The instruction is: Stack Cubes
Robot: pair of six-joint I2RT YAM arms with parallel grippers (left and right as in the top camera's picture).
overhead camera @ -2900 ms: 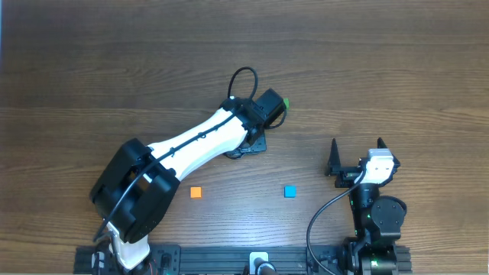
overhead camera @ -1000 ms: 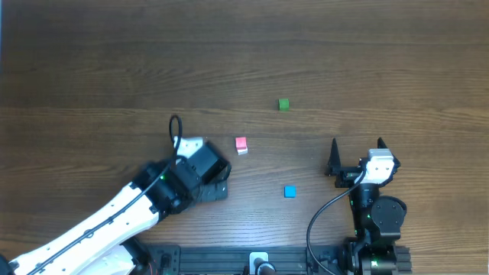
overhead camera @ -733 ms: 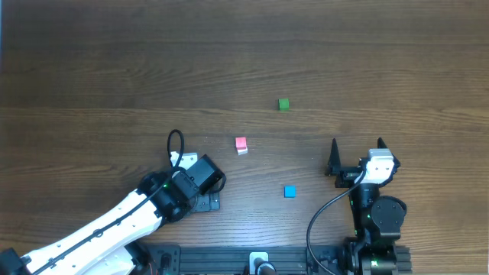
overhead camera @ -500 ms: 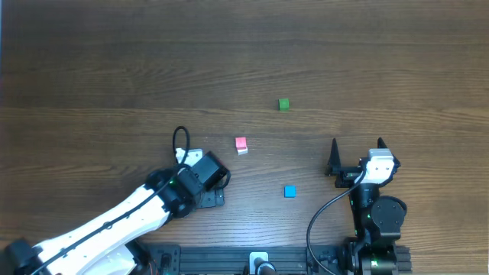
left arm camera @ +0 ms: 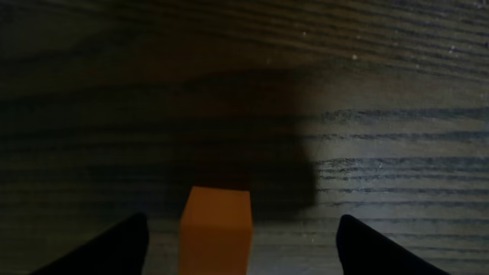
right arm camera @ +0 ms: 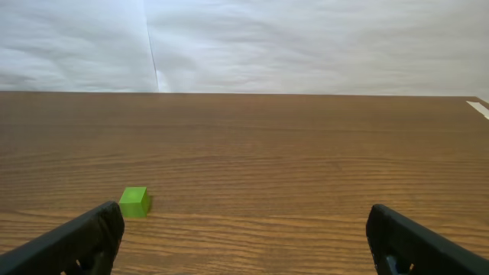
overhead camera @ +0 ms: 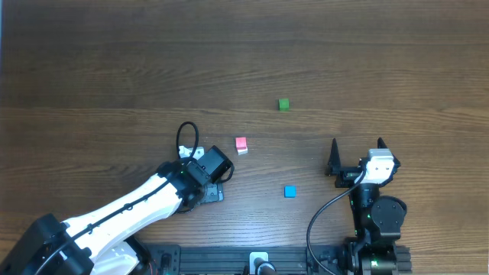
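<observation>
Between the wide-spread fingers of the left gripper (left arm camera: 243,252) sits the orange cube (left arm camera: 216,229), ungripped; green cube (overhead camera: 283,105) and blue cube (overhead camera: 289,192) lie loose, so most stacking's left I reckon

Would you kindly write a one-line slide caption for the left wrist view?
Open left gripper low over the wooden table, the orange cube sitting between its fingers, clear of both.

Both agape: left gripper (left arm camera: 244,246), right gripper (right arm camera: 244,243)

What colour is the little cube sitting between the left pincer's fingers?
Orange. The cube shows best in the left wrist view.
</observation>
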